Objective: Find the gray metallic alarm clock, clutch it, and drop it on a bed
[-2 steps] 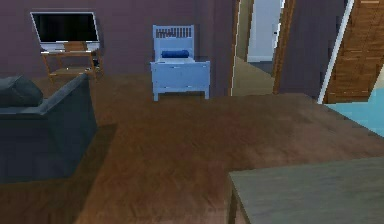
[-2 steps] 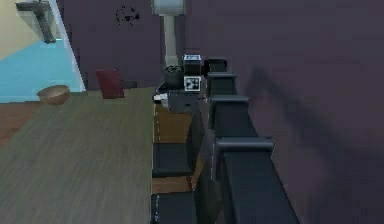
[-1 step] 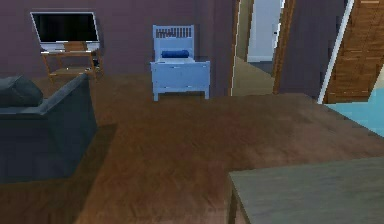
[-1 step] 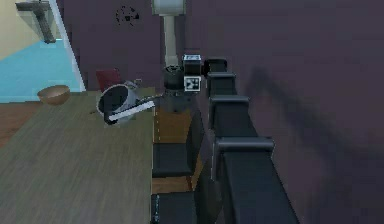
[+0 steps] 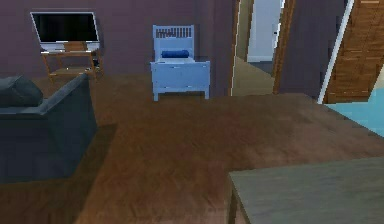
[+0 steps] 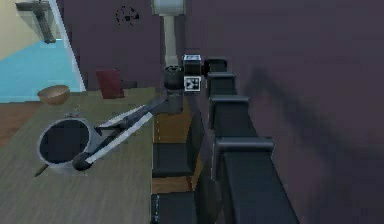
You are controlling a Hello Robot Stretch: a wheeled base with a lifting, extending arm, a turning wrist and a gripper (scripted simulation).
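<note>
Gripper (image 6: 88,147) reaches left over the wooden table (image 6: 105,195). Its fingers end at a round grey-rimmed, dark-faced thing (image 6: 64,140), likely the alarm clock. Pincer state, held or not: cannot tell. Blue bed (image 5: 180,72) stands far across the room, probably the drop spot.

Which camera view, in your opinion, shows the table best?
The arm side view: the top of the table spreads across its left, bearing a round grey thing and a brown bowl. The forward view catches a bare corner, bottom right.

Dim, even room light, brighter beyond the doorway (image 5: 262,40).
</note>
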